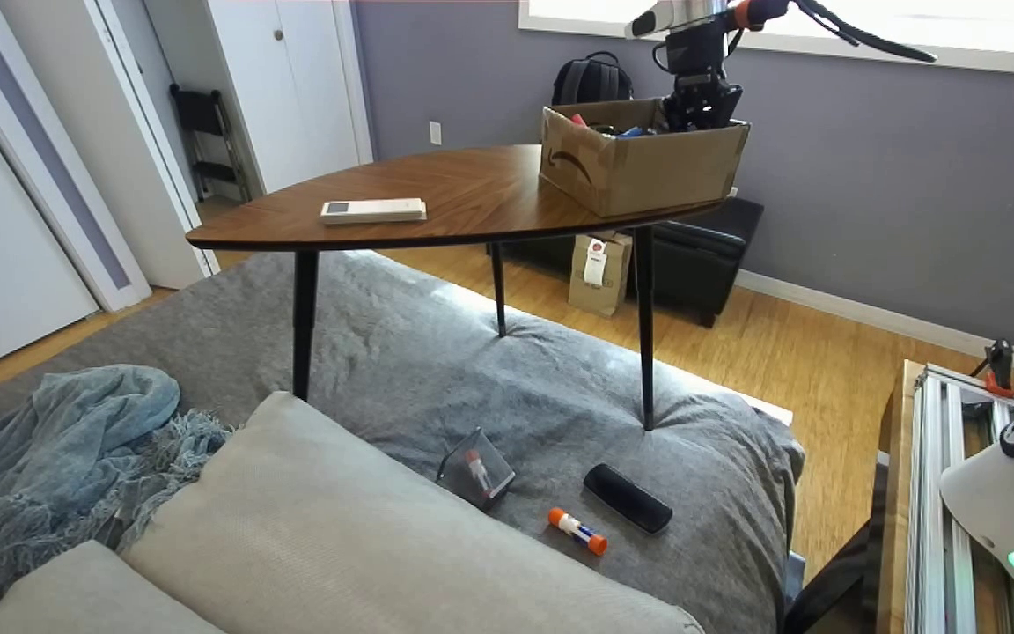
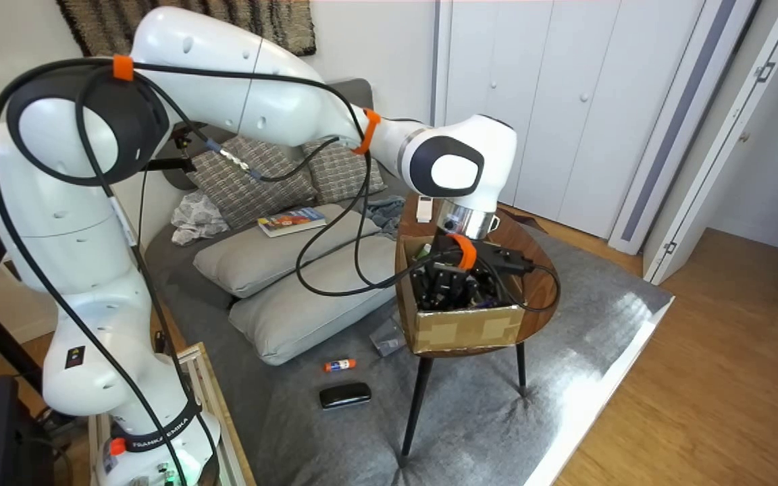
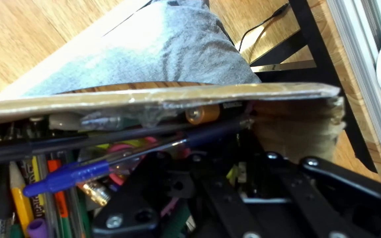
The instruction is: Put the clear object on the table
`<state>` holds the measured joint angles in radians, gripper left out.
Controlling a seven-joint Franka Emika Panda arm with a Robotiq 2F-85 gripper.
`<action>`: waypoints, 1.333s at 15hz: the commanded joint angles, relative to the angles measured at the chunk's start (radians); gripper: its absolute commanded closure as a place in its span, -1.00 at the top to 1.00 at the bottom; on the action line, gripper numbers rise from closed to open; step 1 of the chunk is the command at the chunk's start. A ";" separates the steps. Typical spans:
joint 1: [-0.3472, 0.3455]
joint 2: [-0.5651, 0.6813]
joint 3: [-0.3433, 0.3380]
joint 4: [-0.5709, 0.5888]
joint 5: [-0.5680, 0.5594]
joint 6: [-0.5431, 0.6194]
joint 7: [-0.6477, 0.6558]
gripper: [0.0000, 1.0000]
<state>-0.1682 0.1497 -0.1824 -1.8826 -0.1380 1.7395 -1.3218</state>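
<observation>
The table (image 1: 472,185) has a reddish-brown rounded top on thin black legs and also shows in an exterior view (image 2: 534,253). A clear box-like object (image 1: 491,465) lies tilted on the grey bedding beside a pillow; it also shows in an exterior view (image 2: 387,337). An orange-and-white stick shows in or through it. My gripper (image 1: 702,110) points down into an open cardboard box (image 1: 674,172) on the table. In the wrist view the gripper (image 3: 233,158) is among pens near the box's wall (image 3: 296,125). The fingertips are hidden in shadow, but they are nearly closed, most likely on a thing I can't make out.
A white device (image 1: 373,210) lies on the table. A glue stick (image 1: 577,531) and a black case (image 1: 628,499) lie on the bedding. Beige pillows (image 1: 384,528) are alongside. The box holds pens (image 3: 68,175) and a battery (image 3: 203,114).
</observation>
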 commanded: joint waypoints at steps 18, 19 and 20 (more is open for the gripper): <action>-0.007 -0.086 0.018 0.128 0.049 -0.028 -0.013 -0.94; -0.006 -0.092 0.019 0.142 0.052 -0.023 -0.011 -0.94; -0.005 -0.095 0.021 0.154 0.063 -0.019 -0.013 -0.94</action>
<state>-0.1674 0.0822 -0.1749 -1.7639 -0.1072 1.7391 -1.3228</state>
